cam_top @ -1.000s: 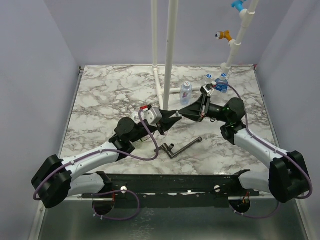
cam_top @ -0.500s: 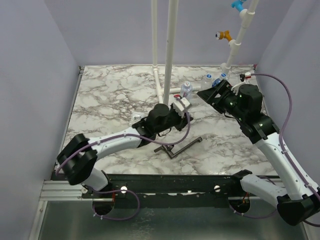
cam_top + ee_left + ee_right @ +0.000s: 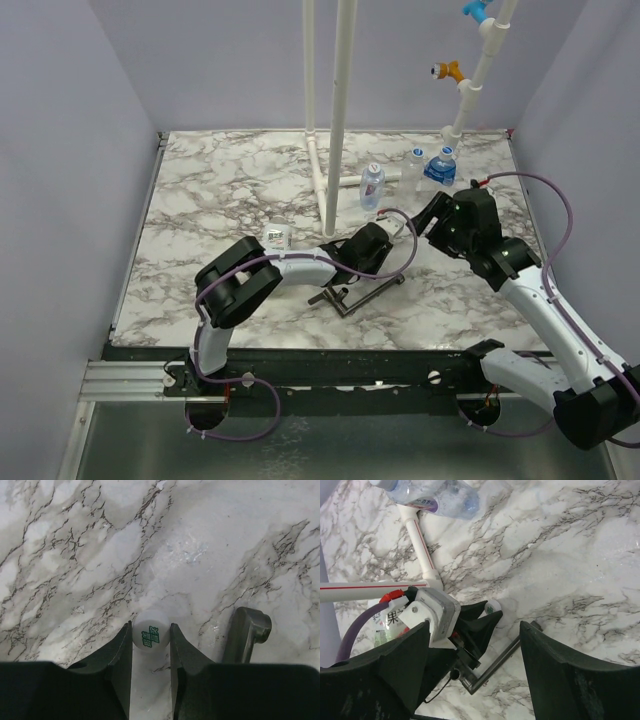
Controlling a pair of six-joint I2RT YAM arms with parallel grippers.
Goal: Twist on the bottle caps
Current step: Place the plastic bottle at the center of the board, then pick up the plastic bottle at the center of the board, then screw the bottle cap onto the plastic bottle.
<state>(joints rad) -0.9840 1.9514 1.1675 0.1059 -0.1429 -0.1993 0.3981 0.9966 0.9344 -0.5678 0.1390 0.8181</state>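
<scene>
A white bottle cap with green print lies on the marble between my left gripper's fingertips, and both fingers touch its sides. The right wrist view shows the same cap at the tip of the left gripper. My right gripper hangs wide open above it, holding nothing. Clear bottles stand behind: one by the pipe foot, two at the back right. One with a coloured label stands beside the left forearm. The cap is hidden in the top view.
A black T-shaped metal tool lies just in front of the left gripper, its end right of the cap. Tall white pipes rise mid-table, with a foot pipe on the marble. My right gripper is close to the left wrist.
Both grippers met mid-table a second ago. The right one opened, pulled back right, then came down again. The left arm reached right and set the cap on the marble by the tool.
</scene>
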